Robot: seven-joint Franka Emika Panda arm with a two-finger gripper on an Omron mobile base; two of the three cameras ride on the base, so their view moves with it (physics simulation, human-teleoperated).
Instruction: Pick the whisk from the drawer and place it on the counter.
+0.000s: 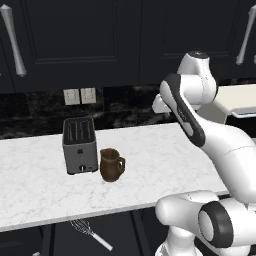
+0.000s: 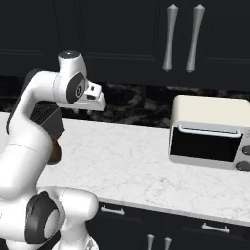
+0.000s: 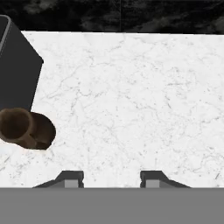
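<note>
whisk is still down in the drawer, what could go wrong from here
The whisk lies low in the open drawer, partly under the counter edge, so the arm could clip that edge going down. The jug and toaster stand just above it and might get knocked. The open gripper must close on a thin handle, an easy miss.

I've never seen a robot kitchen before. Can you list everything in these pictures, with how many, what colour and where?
whisk: one, silver wires, pale handle, in the open drawer below the counter edge.
counter: one, white marble.
toaster: one, grey, on the counter's left.
jug: one, brown, right beside the toaster.
toaster oven: one, cream, on the counter's right.
wall sockets: two, white, on the backsplash.
gripper: one, dark tips apart, above bare counter.
</note>
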